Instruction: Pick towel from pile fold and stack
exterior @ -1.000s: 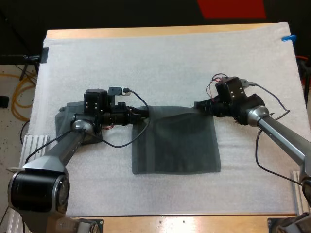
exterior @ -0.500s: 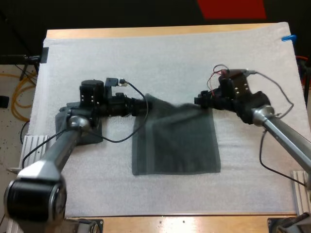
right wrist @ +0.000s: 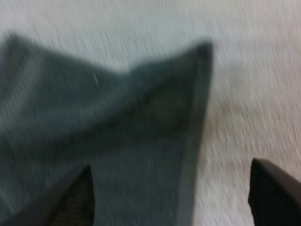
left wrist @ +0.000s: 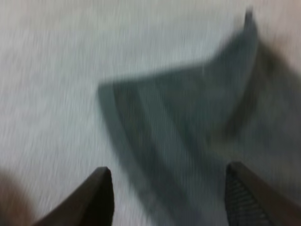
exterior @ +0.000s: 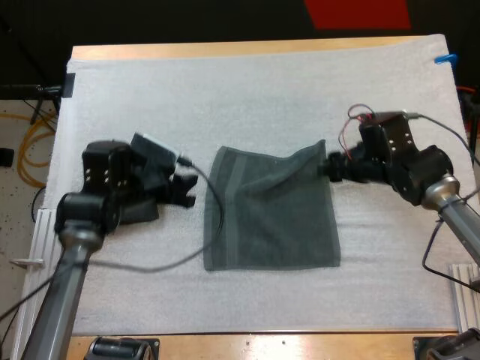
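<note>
The white mat covers the surface. The folded grey-green towel lies mid-mat, nearly square, its far right corner rucked up. The right pincer, spread wide and empty, sits just beside that corner. The left pincer, likewise spread and empty, stands farther off the towel's left edge.

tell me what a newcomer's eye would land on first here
The dark grey-green towel spread in the middle of the white mat, its far edge rumpled and lifted at the right corner. The left gripper stands open beside its left edge, and the right gripper open at that lifted corner; neither holds it.
</note>
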